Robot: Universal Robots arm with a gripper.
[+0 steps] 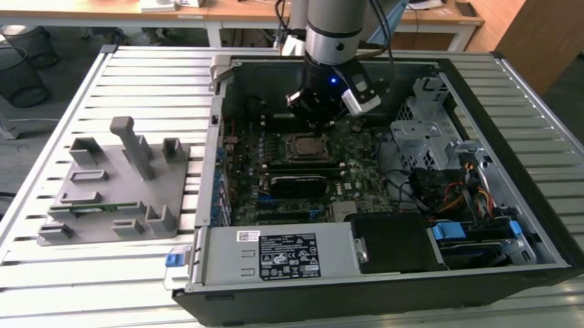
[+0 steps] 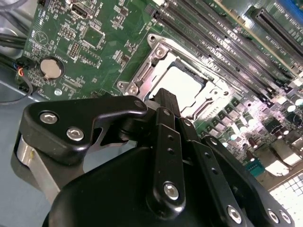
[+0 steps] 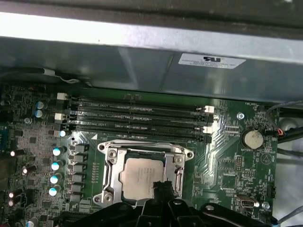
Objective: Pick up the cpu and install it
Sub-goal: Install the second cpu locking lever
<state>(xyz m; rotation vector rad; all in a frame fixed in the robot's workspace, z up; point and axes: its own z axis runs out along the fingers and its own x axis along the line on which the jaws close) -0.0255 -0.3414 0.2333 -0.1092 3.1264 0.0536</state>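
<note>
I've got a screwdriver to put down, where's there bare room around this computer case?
Free: the slatted table beyond the grey tray, and its front strip at the exterior view's left. Crowded: inside the case, where the gripper hangs over the cpu.

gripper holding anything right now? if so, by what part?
Nothing held, as far as the views show. The cpu already lies in the motherboard socket, and the gripper sits just above its edge; whether the tips touch it cannot be told.
</note>
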